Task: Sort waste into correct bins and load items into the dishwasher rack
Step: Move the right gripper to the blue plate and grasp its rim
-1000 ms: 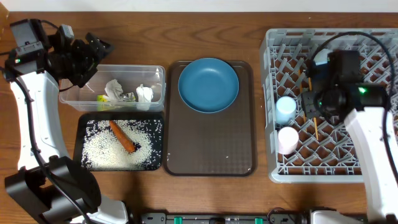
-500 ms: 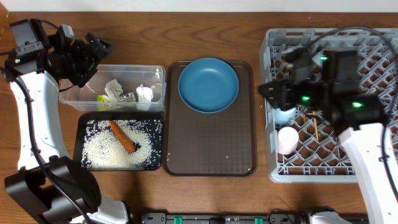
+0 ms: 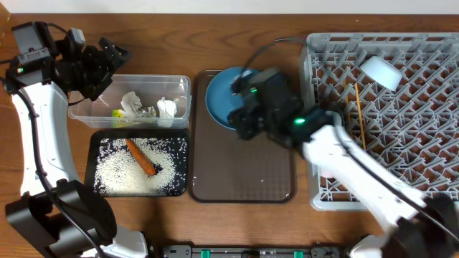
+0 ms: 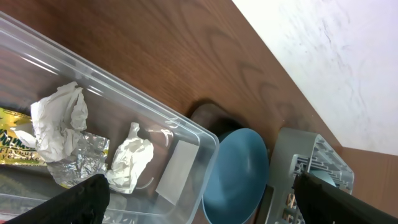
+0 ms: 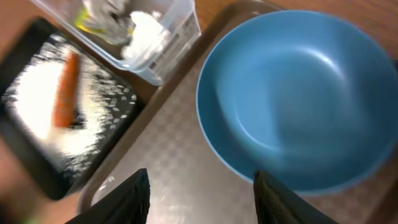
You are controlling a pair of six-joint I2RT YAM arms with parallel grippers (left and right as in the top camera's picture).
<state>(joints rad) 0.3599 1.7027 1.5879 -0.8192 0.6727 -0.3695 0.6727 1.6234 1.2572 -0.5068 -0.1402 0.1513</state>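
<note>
Your right end effector (image 5: 202, 183) hangs open and empty over the dark brown rectangular serving tray (image 5: 168, 155). The large round dark-blue plate (image 5: 292, 99) lies on it at 12 o'clock. Your left end effector (image 4: 199, 190) gapes wide, empty, by the clear rectangular plastic tub (image 4: 143, 102) of crumpled white paper napkins (image 4: 59, 121). The grey pegged plastic rack (image 3: 430, 86) stands at the plate's 3 o'clock.

Wrapper (image 4: 12, 140) print (yellow-green, partly hidden) is unreadable.

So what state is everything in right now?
Round dark-blue plate, empty, on brown serving tray.
Clear rectangular plastic tub, holds crumpled white napkins, wrapper.
Shallow black tray, holds rice, carrot.
Grey plastic rack, holds white bowl, wooden chopsticks.
Left jaws, open, empty.
Right jaws, open, empty.
</note>
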